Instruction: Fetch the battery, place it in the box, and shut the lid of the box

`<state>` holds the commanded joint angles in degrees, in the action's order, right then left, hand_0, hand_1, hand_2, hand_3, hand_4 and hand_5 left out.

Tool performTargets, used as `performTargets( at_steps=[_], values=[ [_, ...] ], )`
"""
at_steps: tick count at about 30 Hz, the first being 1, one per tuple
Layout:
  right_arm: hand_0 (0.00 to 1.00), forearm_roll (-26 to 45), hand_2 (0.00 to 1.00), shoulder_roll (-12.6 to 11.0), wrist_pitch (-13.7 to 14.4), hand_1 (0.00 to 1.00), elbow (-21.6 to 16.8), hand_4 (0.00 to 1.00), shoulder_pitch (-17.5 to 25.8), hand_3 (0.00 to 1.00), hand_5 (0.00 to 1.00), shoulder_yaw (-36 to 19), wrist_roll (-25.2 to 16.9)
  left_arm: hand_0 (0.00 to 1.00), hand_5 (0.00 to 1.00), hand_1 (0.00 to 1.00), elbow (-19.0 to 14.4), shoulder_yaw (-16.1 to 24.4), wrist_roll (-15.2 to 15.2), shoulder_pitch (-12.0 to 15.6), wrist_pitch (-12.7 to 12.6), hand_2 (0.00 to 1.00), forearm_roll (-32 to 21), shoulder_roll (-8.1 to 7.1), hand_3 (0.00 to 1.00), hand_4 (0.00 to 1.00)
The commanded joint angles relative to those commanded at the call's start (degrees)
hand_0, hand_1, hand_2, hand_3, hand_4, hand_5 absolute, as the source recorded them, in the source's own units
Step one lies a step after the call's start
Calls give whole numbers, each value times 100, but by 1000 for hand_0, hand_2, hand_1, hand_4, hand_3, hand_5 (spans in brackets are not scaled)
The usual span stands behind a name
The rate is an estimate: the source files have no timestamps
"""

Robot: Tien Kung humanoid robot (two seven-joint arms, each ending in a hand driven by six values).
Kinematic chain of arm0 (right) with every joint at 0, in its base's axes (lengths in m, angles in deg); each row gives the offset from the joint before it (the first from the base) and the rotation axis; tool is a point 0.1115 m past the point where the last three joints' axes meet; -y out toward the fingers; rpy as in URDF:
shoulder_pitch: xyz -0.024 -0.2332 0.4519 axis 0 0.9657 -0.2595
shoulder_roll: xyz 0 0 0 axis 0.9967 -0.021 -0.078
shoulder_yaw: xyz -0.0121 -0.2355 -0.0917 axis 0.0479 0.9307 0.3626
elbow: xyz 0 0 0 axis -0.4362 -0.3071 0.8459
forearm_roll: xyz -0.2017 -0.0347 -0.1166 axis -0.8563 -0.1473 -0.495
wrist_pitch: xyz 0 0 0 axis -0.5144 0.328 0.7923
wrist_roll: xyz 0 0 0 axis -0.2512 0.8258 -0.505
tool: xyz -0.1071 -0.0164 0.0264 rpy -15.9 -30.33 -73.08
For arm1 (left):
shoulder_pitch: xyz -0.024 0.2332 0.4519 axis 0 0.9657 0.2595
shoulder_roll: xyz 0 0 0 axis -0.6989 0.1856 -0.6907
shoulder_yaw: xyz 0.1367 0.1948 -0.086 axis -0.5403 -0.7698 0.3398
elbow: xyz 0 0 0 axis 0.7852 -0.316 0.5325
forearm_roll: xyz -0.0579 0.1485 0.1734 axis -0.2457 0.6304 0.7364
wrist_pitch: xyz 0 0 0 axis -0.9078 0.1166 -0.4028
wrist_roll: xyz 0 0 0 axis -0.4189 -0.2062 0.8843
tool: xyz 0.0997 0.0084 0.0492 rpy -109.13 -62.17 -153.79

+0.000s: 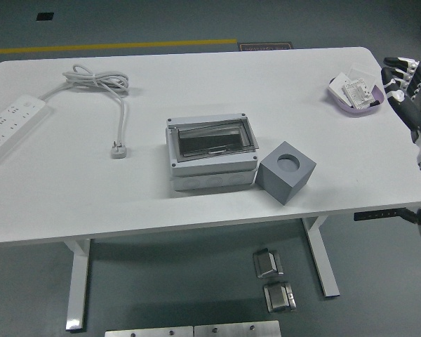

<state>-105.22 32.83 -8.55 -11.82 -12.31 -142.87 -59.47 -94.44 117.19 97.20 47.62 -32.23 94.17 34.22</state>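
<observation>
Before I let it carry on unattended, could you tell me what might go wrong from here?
The purple tray sits near the table's right edge; the right hand beside it could knock it off. The box has its clear lid down, so that needs opening first. The grey cube crowds the box's right side.

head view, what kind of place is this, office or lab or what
Likely a robotics lab or workshop: a white height-adjustable table on a grey floor with a yellow floor line, a grey electrical enclosure box, and metal parts lying underneath.
</observation>
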Motion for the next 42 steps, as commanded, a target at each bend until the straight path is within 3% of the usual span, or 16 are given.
performTargets(
  at_steps=[1,7,8,13,14,19,20,24,25,31,32,37,38,42],
  values=[
    [761,173,809,30,-89,755,-35,819,10,830,675,45,-15,620,109,625,0,-24,-37,-7,-1,504,-34,-1,633,696],
    [761,1075,809,271,-687,755,-178,819,20,830,675,198,31,620,109,625,0,-136,-234,-62,9,504,-198,3,633,696],
    [787,1221,814,327,-774,762,-197,903,11,833,850,205,49,619,110,626,0,-153,-249,-72,12,508,-208,5,633,694],
    [787,1705,814,538,-1095,762,-238,903,-31,833,850,210,148,619,110,626,0,-187,-228,-91,29,508,-182,9,633,694],
    [898,1758,894,562,-1163,840,-246,998,-29,941,998,221,178,620,112,626,0,-200,-214,-86,39,526,-184,5,632,691],
    [898,2047,894,619,-1502,840,-261,998,38,941,998,312,291,620,112,626,0,-188,-144,-34,66,526,-175,-9,632,691],
    [996,2136,987,637,-1576,924,-259,998,55,998,998,327,293,620,113,628,0,-182,-120,-24,74,538,-175,-10,632,690],
    [996,2496,987,723,-1851,924,-251,998,112,998,998,359,268,620,113,628,0,-129,-19,4,109,538,-164,-4,632,690],
    [998,2566,985,735,-1894,954,-253,998,123,998,998,370,262,630,114,666,0,-112,2,9,118,611,-157,-2,632,690],
    [998,3054,985,790,-2129,954,-302,998,192,998,998,434,211,630,114,666,0,78,188,31,277,611,-98,9,632,690],
    [998,3150,946,799,-2160,965,-311,998,197,925,998,448,200,639,119,690,0,122,227,32,320,646,-75,9,636,692],
    [998,3712,946,834,-2254,965,-359,998,193,925,998,556,120,639,119,690,0,372,472,27,564,646,96,5,636,692],
    [998,3814,959,840,-2258,977,-364,998,190,859,998,580,99,655,135,712,0,407,515,26,594,714,124,3,647,705],
    [998,4287,959,872,-2238,977,-374,998,182,859,998,694,-40,655,135,712,0,519,669,17,660,714,227,-2,647,705]
  ],
)
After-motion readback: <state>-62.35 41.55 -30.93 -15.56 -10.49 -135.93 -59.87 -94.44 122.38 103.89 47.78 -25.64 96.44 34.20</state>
